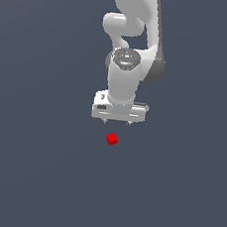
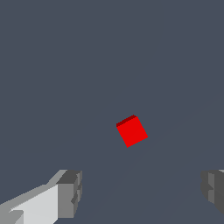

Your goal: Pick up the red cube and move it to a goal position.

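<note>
A tiny red cube point(image 1: 112, 139) lies on the plain dark grey floor, just below the white gripper point(image 1: 117, 121) in the exterior view and apart from it. The gripper hangs from the white arm with only two short fingertips poking out under its wide body. In the wrist view the red cube point(image 2: 131, 131) sits turned at an angle, beyond the gripper point(image 2: 142, 192) and roughly level with the gap. The fingertips point(image 2: 70, 192) stand far apart with nothing between them, so the gripper is open.
The white arm point(image 1: 132, 28) rises behind the gripper toward the top of the exterior view. Around the cube there is only flat dark grey floor point(image 1: 39, 167).
</note>
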Tool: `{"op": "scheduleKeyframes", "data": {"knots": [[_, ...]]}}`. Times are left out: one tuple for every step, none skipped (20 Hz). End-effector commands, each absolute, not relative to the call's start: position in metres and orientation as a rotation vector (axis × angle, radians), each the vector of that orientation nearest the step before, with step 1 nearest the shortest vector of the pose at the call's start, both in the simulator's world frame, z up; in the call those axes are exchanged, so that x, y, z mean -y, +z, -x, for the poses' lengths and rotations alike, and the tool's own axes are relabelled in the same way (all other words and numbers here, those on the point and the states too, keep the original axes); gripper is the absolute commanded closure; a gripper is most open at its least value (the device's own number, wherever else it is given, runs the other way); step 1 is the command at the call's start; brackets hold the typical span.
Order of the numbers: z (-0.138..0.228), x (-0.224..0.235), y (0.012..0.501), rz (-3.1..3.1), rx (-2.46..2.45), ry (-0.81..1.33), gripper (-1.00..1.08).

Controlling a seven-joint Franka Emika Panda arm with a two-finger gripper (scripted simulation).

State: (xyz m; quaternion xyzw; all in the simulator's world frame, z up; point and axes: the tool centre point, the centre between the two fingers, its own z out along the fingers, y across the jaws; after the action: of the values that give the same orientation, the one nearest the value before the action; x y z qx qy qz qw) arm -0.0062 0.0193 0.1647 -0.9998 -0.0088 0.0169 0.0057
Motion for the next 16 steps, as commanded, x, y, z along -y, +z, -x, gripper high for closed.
{"op": "scheduleKeyframes", "data": {"knots": [[0.006, -0.019, 0.165, 3.130, 0.028, 0.053, -0.92], [0.006, -0.019, 0.165, 3.130, 0.029, 0.053, -0.92], [0.006, -0.019, 0.164, 3.130, 0.032, 0.053, -0.92], [0.006, -0.019, 0.163, 3.130, 0.037, 0.052, -0.92], [0.006, -0.019, 0.161, 3.130, 0.045, 0.052, -0.92], [0.006, -0.019, 0.160, 3.130, 0.055, 0.051, -0.92], [0.006, -0.019, 0.157, 3.130, 0.067, 0.050, -0.92], [0.006, -0.018, 0.155, 3.129, 0.081, 0.049, -0.92], [0.006, -0.018, 0.152, 3.129, 0.098, 0.048, -0.92], [0.006, -0.018, 0.148, 3.129, 0.116, 0.047, -0.92], [0.006, -0.017, 0.144, 3.128, 0.137, 0.046, -0.92], [0.006, -0.017, 0.140, 3.127, 0.160, 0.044, -0.92], [0.006, -0.017, 0.135, 3.126, 0.186, 0.042, -0.92], [0.006, -0.016, 0.130, 3.125, 0.214, 0.040, -0.92], [0.006, -0.016, 0.124, 3.123, 0.244, 0.038, -0.92], [0.006, -0.015, 0.118, 3.120, 0.276, 0.036, -0.92]]}}
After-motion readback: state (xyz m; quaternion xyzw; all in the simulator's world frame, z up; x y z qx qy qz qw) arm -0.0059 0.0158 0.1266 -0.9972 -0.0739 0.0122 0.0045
